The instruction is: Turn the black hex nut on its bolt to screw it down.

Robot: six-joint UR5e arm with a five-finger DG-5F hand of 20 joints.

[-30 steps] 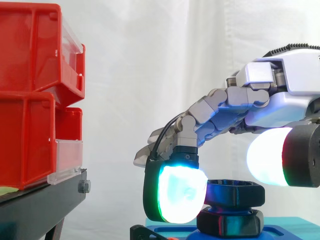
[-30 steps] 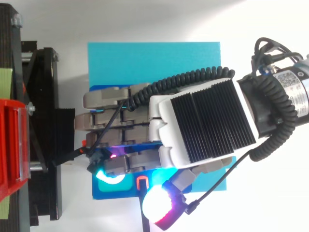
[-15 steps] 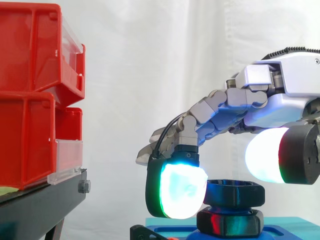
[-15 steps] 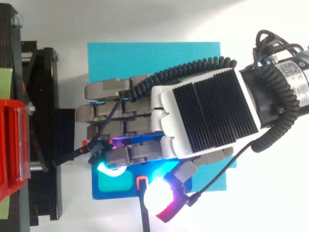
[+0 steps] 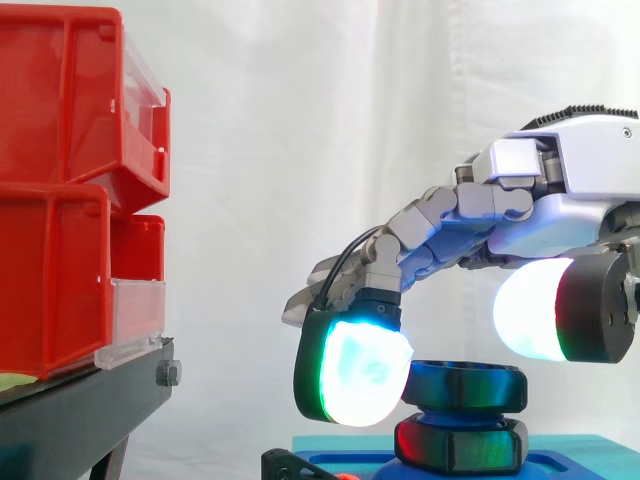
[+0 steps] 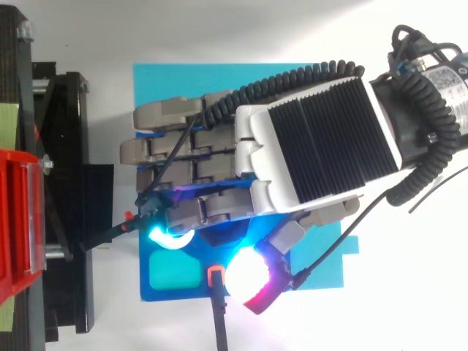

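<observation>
The black hex nut sits on its bolt above a second black hex piece, both standing on a blue base. My hand reaches in from the right and hovers over them, fingers loosely bent. One cyan-green fingertip hovers by the nut's left side. The white thumb pad hangs above and to the right of the nut, apart from it. From above, the hand covers the nut.
The blue base lies on a cyan mat. Stacked red bins on a black stand rise at the left, a short gap from the fingertips. A white curtain hangs behind.
The hand has shifted slightly sideways over the nut. The thumb pad moved in towards the base, and the lower black piece shows different reflections.
</observation>
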